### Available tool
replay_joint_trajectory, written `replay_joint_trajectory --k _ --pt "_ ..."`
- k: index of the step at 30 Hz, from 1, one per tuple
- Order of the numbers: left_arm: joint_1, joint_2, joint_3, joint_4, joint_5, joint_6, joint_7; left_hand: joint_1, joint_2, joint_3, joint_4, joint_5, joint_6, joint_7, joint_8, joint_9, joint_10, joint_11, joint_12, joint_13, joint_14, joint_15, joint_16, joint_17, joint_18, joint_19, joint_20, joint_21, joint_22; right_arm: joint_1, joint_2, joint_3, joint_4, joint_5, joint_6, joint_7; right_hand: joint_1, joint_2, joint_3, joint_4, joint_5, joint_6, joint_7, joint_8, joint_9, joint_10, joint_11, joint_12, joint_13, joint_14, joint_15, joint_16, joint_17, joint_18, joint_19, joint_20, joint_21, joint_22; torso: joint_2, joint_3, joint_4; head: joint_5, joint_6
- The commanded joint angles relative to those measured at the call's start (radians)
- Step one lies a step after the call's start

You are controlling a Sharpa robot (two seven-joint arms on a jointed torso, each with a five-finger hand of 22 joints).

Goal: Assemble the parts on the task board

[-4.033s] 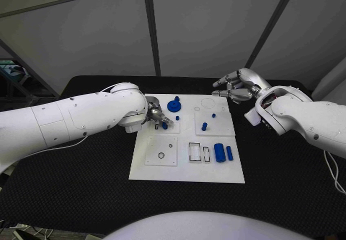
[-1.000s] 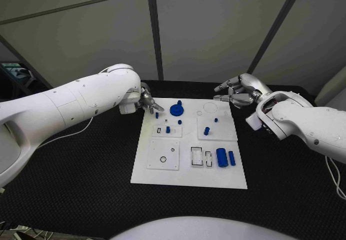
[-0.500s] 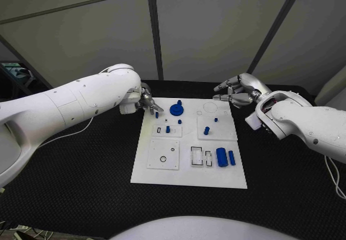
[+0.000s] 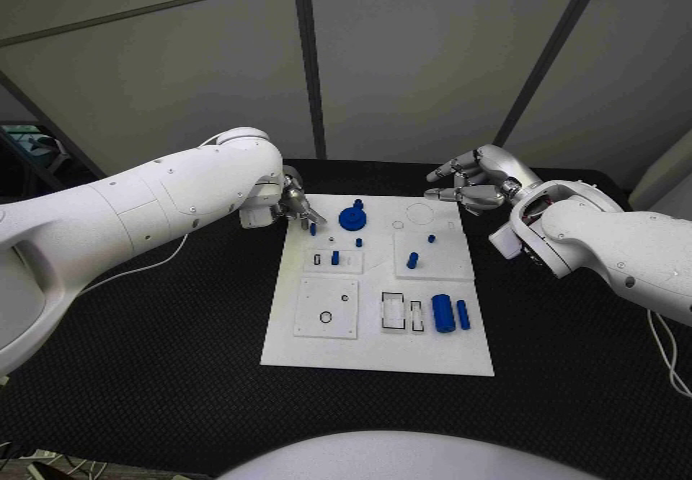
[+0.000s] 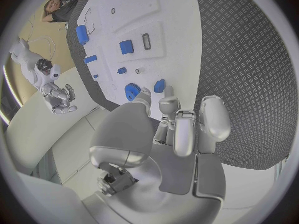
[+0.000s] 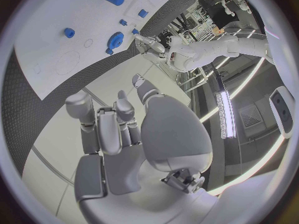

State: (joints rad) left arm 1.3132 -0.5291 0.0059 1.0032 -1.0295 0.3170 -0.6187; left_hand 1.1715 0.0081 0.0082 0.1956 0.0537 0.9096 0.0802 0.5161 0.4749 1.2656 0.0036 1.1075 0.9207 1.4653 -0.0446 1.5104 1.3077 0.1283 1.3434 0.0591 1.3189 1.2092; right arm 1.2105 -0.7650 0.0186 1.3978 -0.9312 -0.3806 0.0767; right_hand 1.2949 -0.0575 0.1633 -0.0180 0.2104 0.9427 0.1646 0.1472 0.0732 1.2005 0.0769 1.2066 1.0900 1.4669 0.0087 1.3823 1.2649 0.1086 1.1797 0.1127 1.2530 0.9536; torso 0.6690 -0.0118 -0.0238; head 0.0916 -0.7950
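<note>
surface: black textured table (image 4: 144,340), white task board (image 4: 378,345) in the middle, grey wall panels behind.
left hand: left hand (image 4: 293,205) sits at the board's far left corner, fingertips (image 5: 144,91) part open just above a small blue peg (image 4: 313,229); left wrist view shows the peg (image 5: 159,86) not yet held, near the board edge.
right hand: right hand (image 4: 473,180) hovers off the far right corner, fingers curled in, nothing in them.
parts placed: blue gear (image 4: 352,214) near the far edge, just beside the peg about to be grasped; short pegs (image 4: 335,258) standing in the small square plates mid-board; two more on the right plate (image 4: 411,261).
parts loose: two blue cylinders (image 4: 450,314) lie side by side on the near right, next to the outlined rectangular slots (image 4: 392,311).
step: my read is that the peg is about to be grasped; which hole it is meant for I can't tell.
how to do it well: keep peg axis vertical, centre over the hole before lowering, descend slowly, release only once seated.
risk: with a pinch at the very tips, the peg could tilt or slip; the gear sits close, so watch for a knock on approach.
</note>
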Motion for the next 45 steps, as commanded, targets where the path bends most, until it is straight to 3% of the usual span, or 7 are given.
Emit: replay_joint_trajectory --k 1,11,18,26,36,39,45 --pt "0.000 0.003 0.000 -0.003 -0.008 0.015 0.008 0.008 0.003 0.001 -0.007 0.002 0.006 -0.002 0.006 -0.002 0.007 0.001 0.002 -0.001 0.087 -0.009 0.004 0.211 -0.042 0.006 0.000 0.003 -0.001 0.002 0.001 0.001 0.001 -0.001 0.005 0.008 -0.005 0.004 -0.002 0.004 0.003 -0.007 -0.003 0.004 -0.001 -0.006 -0.001 -0.007 -0.001 0.028 -0.008 -0.003 -0.001 0.015 -0.005 -0.001 -0.007 -0.001 0.000 -0.0002 0.0006 -0.001 -0.001" --pt "-0.002 0.006 0.000 -0.007 -0.008 0.014 0.009 0.028 0.019 0.007 -0.020 0.002 0.007 -0.003 0.008 -0.011 0.007 0.000 0.001 -0.003 0.087 -0.010 0.004 0.211 -0.042 0.006 -0.001 0.002 0.000 0.002 0.000 0.001 0.002 -0.001 0.005 0.008 -0.004 0.005 -0.002 0.006 0.004 -0.008 -0.003 0.005 -0.001 -0.004 -0.001 -0.006 -0.001 0.028 -0.008 -0.004 -0.001 0.016 -0.004 -0.002 -0.009 -0.003 0.000 -0.0004 0.0006 -0.001 -0.004" --pt "-0.003 0.002 0.000 -0.004 -0.007 -0.008 0.021 0.080 0.068 0.048 -0.053 0.002 0.009 -0.009 0.014 -0.024 0.007 -0.006 0.000 -0.005 0.087 -0.014 0.006 0.212 -0.042 0.007 -0.004 0.002 0.004 0.002 0.001 0.001 0.001 -0.001 0.005 0.008 -0.004 0.005 -0.002 0.006 0.004 -0.008 -0.003 0.005 -0.001 -0.004 -0.001 -0.006 -0.001 0.028 -0.008 -0.004 -0.001 0.016 -0.004 -0.002 -0.009 -0.003 0.000 -0.0002 0.0011 -0.002 -0.005" --pt "-0.003 -0.003 0.000 0.002 0.040 -0.032 0.046 0.179 0.115 0.174 -0.137 -0.005 -0.003 -0.020 0.019 -0.034 -0.022 -0.017 -0.041 -0.046 0.083 -0.023 -0.006 0.202 -0.037 -0.011 -0.014 -0.018 -0.018 0.002 0.002 0.001 -0.002 -0.001 0.006 0.008 -0.004 0.005 -0.002 0.006 0.004 -0.008 -0.003 0.005 -0.001 -0.004 -0.001 -0.006 -0.001 0.028 -0.008 -0.004 -0.001 0.016 -0.004 -0.002 -0.009 -0.003 0.000 -0.0001 0.0011 0.000 -0.006" --pt "-0.003 -0.043 0.000 0.047 0.148 -0.088 0.041 0.115 0.058 0.385 -0.177 -0.007 -0.018 -0.017 0.067 -0.011 -0.015 -0.013 -0.063 -0.067 0.083 -0.021 -0.005 0.204 -0.038 -0.013 -0.013 -0.022 -0.013 0.002 0.001 0.001 -0.005 -0.001 0.006 0.008 -0.004 0.005 -0.002 0.006 0.004 -0.008 -0.003 0.005 -0.001 -0.004 -0.001 -0.006 -0.001 0.028 -0.008 -0.004 -0.001 0.016 -0.004 -0.002 -0.009 -0.003 -0.002 0.0003 0.0030 -0.001 -0.008" --pt "-0.003 -0.065 0.000 0.085 0.184 -0.108 0.032 0.062 0.024 0.483 -0.188 -0.003 -0.032 -0.020 0.092 0.001 -0.009 -0.013 -0.065 -0.069 0.084 -0.022 -0.003 0.205 -0.038 -0.012 -0.015 -0.022 -0.010 0.002 0.002 0.001 -0.007 -0.001 0.007 0.007 -0.004 0.005 -0.002 0.006 0.004 -0.008 -0.003 0.005 -0.001 -0.004 -0.001 -0.006 -0.001 0.028 -0.008 -0.004 -0.001 0.016 -0.004 -0.002 -0.009 -0.003 -0.002 0.0011 0.0039 0.002 -0.010" --pt "-0.008 -0.115 0.000 0.171 0.224 -0.143 0.019 0.027 0.004 0.540 -0.194 -0.006 -0.031 -0.020 0.120 0.012 -0.006 -0.017 -0.066 -0.072 0.085 -0.023 -0.001 0.207 -0.038 -0.009 -0.016 -0.021 -0.005 0.001 0.002 0.001 -0.008 -0.001 0.007 0.007 -0.004 0.005 -0.002 0.006 0.004 -0.008 -0.003 0.005 -0.001 -0.004 -0.001 -0.006 -0.001 0.028 -0.008 -0.004 -0.001 0.016 -0.004 -0.002 -0.009 -0.003 -0.002 0.0005 0.0026 0.007 -0.010"
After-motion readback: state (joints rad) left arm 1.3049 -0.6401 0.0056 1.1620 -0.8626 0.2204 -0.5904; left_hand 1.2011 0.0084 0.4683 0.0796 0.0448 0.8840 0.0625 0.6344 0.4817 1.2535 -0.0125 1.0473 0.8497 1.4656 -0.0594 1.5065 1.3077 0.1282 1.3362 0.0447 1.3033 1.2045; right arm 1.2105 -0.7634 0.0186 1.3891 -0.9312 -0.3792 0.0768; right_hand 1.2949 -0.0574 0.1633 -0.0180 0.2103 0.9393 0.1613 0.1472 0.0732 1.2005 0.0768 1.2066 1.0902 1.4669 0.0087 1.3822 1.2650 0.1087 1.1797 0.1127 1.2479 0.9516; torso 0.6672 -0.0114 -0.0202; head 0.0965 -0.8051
